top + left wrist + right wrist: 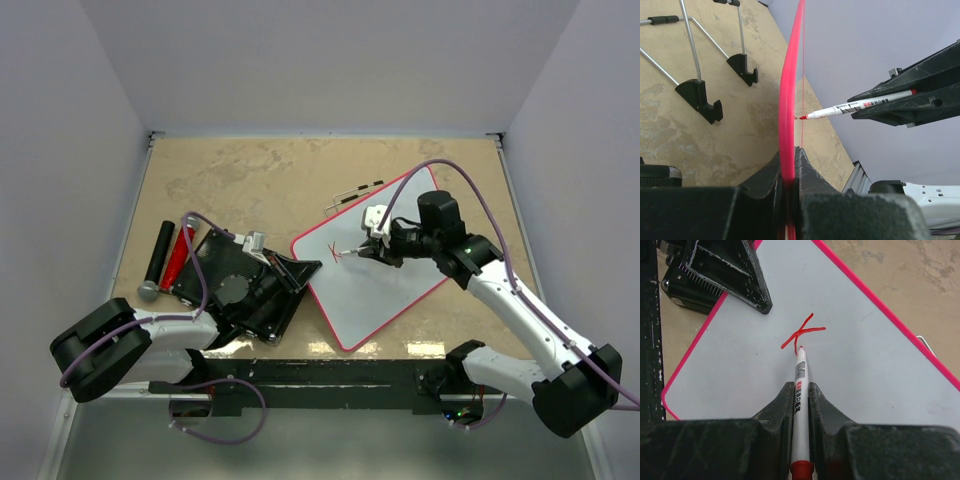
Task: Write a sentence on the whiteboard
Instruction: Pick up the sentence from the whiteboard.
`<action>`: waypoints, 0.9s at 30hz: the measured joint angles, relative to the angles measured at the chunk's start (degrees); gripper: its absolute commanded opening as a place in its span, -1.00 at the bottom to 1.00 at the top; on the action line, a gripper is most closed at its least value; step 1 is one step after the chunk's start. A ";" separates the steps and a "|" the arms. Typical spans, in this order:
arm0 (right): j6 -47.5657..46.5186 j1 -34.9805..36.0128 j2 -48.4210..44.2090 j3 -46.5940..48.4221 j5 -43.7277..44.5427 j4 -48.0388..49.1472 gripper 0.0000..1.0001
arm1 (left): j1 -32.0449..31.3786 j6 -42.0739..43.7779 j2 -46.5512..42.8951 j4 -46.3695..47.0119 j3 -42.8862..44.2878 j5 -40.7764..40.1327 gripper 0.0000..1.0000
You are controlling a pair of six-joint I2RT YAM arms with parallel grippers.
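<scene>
The whiteboard (pixel 390 275), white with a thin red rim, lies tilted at the table's middle right. My left gripper (pixel 308 270) is shut on its left corner, and the left wrist view shows the red rim (pixel 788 100) pinched between the jaws of that gripper (pixel 790 157). My right gripper (pixel 800 387) is shut on a white marker (pixel 800 375) with a red end. The marker's red tip touches the board beside a small crossed red mark (pixel 802 332), the only writing of the sentence that shows. From above, this mark (pixel 335 255) sits near the board's left corner.
A black ribbed slab (pixel 235 285) lies under my left arm. A black cylinder (pixel 158 255) and a red stick (pixel 178 255) lie to its left. A wire stand with black clips (pixel 355 195) rests behind the board, and its clips (pixel 700 97) also show in the left wrist view.
</scene>
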 measured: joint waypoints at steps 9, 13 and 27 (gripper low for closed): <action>2.93 0.00 1.09 0.00 0.74 2.71 -1.00 | 0.02 -0.07 0.20 0.02 0.02 -0.02 -1.00; 3.02 -0.02 0.61 0.00 2.43 2.93 -1.00 | 0.04 -0.07 0.24 0.02 0.02 -0.02 -1.00; 3.61 -0.24 -0.09 0.00 5.18 3.89 -1.00 | 0.02 -0.09 0.31 0.09 0.04 0.00 -1.00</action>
